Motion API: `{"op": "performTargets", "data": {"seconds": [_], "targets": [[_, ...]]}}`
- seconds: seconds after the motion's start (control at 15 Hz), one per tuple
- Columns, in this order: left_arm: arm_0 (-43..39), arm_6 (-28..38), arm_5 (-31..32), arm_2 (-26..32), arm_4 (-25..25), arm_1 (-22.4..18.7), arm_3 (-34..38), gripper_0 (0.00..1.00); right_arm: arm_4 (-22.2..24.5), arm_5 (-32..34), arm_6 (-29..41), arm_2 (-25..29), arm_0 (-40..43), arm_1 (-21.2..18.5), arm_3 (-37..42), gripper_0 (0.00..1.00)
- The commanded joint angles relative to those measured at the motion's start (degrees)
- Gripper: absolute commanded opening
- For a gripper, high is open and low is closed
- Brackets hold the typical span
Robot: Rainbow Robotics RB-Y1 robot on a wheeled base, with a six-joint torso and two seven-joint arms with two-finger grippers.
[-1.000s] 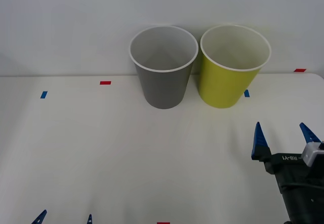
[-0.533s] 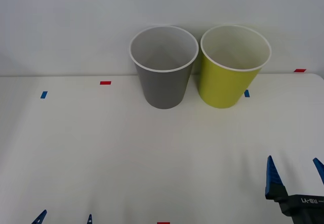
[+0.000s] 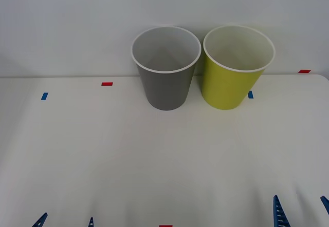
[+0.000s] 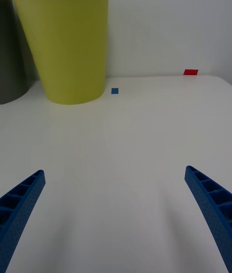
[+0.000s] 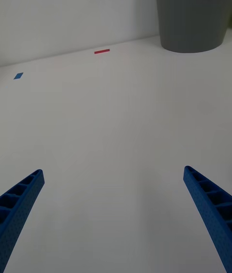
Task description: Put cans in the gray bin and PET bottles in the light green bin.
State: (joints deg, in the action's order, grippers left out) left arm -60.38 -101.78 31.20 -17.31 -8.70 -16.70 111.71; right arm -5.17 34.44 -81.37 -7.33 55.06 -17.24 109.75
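Now your right gripper (image 3: 302,211) has pulled back almost out of the front view: a second ago it stood well forward of the table's near edge with its black body showing, and at this moment just two blue fingertips poke up at the near right corner. It carries nothing, its fingers spread wide with bare table (image 3: 154,160) between them, so I judge this as a withdrawal after a drop, or simply a return to rest.

Your left gripper (image 3: 64,220) sits parked at the near left edge, fingers likewise parted and empty, and it has not shifted over the last second.

Taking the gray bin (image 3: 166,68) as your landmark: both grippers lie well on the near side of it, the right one off to its right, the left one off to its left. The light green bin (image 3: 238,66) stands just beside it on the right, nearly touching, both upright against the back wall. Small red and blue tape marks sit on the table to either side of the pair.

No can lies on the table; what you can see of the gray bin's inside looks pale and bare, though its floor is hidden, so you cannot confirm a can went in.
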Motion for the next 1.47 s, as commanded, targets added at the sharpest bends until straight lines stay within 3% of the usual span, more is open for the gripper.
{"op": "performTargets", "data": {"seconds": [0.07, 1.47], "targets": [[0.0, 0.0, 0.0, 0.0, 0.0, 0.0, 0.0, 1.0, 0.8, 2.1, -1.0, -0.4, 2.9, -0.9, -0.2, 1.0], [0.0, 0.0, 0.0, 0.0, 0.0, 0.0, 0.0, 1.0, 0.9, 3.4, -1.3, -1.5, 5.8, -0.9, -0.2, 1.0]]}}
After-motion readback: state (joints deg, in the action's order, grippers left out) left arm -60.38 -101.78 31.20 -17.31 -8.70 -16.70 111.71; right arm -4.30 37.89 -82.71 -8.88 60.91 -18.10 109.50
